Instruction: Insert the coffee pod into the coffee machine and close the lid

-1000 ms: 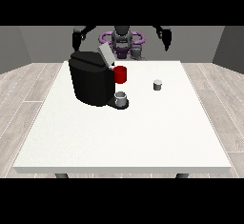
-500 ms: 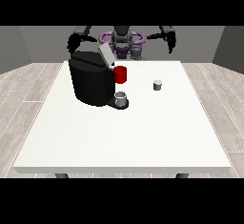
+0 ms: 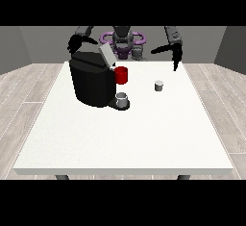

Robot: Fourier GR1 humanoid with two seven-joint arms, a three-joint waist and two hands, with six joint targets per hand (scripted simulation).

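Note:
The black coffee machine [image 3: 93, 81] stands on the left part of the white table [image 3: 125, 138], its grey lid [image 3: 106, 56] tilted up and open. A red part [image 3: 121, 75] sticks out of its front, above a small grey cup [image 3: 122, 99] on the drip plate. The small grey coffee pod [image 3: 159, 85] stands upright on the table, right of the machine. The hand at the view's right [image 3: 175, 56] hangs over the table's far edge, behind and above the pod, with its fingers pointing down and holding nothing. The hand at the view's left [image 3: 74, 43] is behind the machine's top.
The robot's torso [image 3: 123, 41], with purple rings, stands behind the table's far edge. White tabletop stretches from the machine and pod to the near edge. Wooden floor surrounds the table.
The hand at the view's right has moved outward and down towards the table's far edge. The hand at the view's left has sunk slightly behind the machine. Pod and machine have not moved.

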